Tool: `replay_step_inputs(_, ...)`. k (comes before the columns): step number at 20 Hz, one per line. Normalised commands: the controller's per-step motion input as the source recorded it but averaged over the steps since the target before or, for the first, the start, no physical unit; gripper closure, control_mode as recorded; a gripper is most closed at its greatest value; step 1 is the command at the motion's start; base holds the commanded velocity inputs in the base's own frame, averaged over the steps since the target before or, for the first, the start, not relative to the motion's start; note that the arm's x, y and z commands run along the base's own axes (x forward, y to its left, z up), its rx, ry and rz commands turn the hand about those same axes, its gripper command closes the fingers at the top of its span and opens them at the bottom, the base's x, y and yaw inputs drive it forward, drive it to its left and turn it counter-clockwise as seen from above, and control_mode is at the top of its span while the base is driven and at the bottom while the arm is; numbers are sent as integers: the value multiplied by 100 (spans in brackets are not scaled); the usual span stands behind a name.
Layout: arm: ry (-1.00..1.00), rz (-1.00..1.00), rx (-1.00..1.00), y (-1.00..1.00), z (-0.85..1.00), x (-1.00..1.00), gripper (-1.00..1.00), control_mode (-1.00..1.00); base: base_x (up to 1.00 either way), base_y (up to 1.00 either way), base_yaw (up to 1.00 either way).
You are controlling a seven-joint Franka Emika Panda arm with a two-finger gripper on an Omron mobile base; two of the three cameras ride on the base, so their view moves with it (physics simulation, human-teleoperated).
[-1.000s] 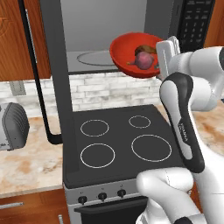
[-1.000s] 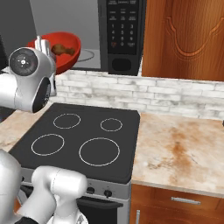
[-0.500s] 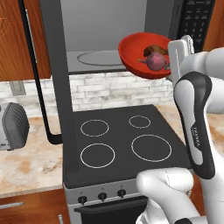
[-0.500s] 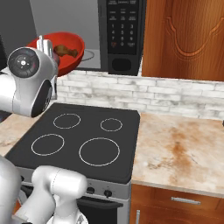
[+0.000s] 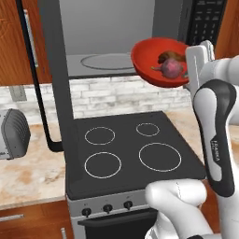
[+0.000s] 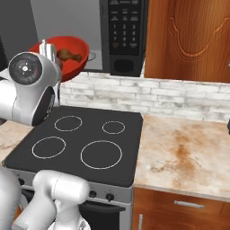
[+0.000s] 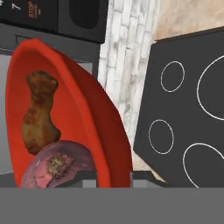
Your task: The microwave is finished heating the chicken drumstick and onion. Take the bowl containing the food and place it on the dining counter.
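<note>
Farther right since before: glossy red bowl (image 5: 158,60), pinched by pincer (image 5: 196,58), lumpy drumstick (image 7: 40,113), round onion (image 5: 172,68) inside.

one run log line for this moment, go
phase: carrying | gripper: shut on bowl rim | bowl: tilted, above stovetop | contents: drumstick, onion | microwave: door open

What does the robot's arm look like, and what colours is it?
The arm is smooth, rounded and glossy white, built of thick tube-like segments. A long dark grey panel with small white lettering runs along one segment, and the joints are white. From the right base view, one joint ends in a round dark cap with small markings. The gripper is a white boxy hand.
</note>
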Motion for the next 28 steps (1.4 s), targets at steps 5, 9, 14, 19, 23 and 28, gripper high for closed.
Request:
replay_step_inputs(5, 0, 0, 0, 0, 0, 0, 100, 100, -100, -81, 21)
replay_step_inputs(9, 0, 0, 0, 0, 0, 0, 100, 100, -100, -50, 61)
replay_step_inputs(14, 0, 0, 0, 0, 0, 0, 100, 100, -85, -28, 87)
replay_step_inputs(19, 0, 0, 0, 0, 0, 0, 100, 100, -67, -22, 96)
replay_step_inputs(23, 0, 0, 0, 0, 0, 0, 100, 100, -46, -9, 100)
replay_step_inputs(28, 0, 0, 0, 0, 0, 0, 100, 100, -16, 3, 100)
